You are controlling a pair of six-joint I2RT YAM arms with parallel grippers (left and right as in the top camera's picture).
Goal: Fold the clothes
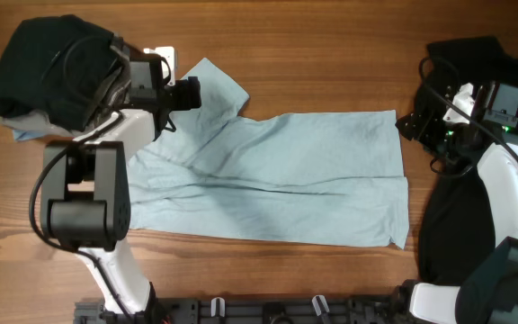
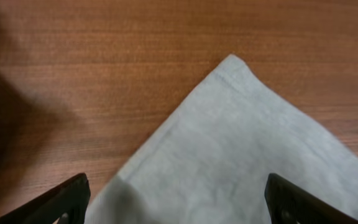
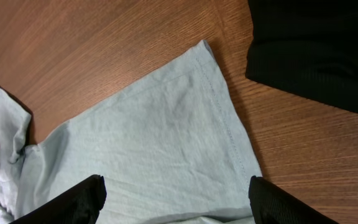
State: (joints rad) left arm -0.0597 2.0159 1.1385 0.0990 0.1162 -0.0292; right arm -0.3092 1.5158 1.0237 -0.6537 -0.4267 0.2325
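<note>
While the black pile (image 1: 43, 67) sits at the far-left corner of the table (image 1: 331, 54), my left gripper (image 2: 176, 202) hangs with jaws wide apart, holding nothing, over a sleeve corner of the light-blue T-shirt (image 1: 295, 175), which lies spread flat mid-table. My right gripper (image 3: 176, 199) is likewise released, above the shirt's hem corner, near the black shirt (image 1: 475, 216) on the right.

The table (image 1: 331, 54) is brown wood with thin lines, and it looks smooth. The light-blue T-shirt (image 1: 313, 171) is soft, dull cloth with small wrinkles. The black shirt (image 3: 316, 43) is dark cloth that does not shine.
</note>
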